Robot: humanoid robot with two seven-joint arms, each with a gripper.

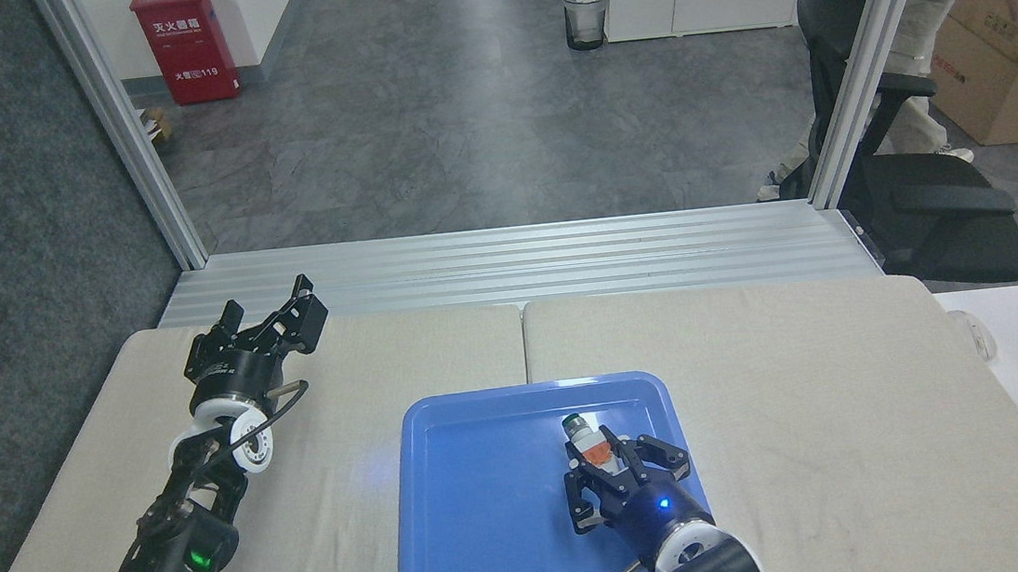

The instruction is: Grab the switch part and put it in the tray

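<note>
Switch part (588, 442): clamped in right end effector (615, 463), cap pointing far, long axis near-to-far, above right half of blue tray (493, 512). Contact with tray floor: cannot tell. Left end effector (274, 323): parted, empty, well apart over bench (807, 369).

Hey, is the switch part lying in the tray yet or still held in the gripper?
Still held: the right gripper is shut on the switch part over the tray. Contact with the tray floor cannot be told.
</note>
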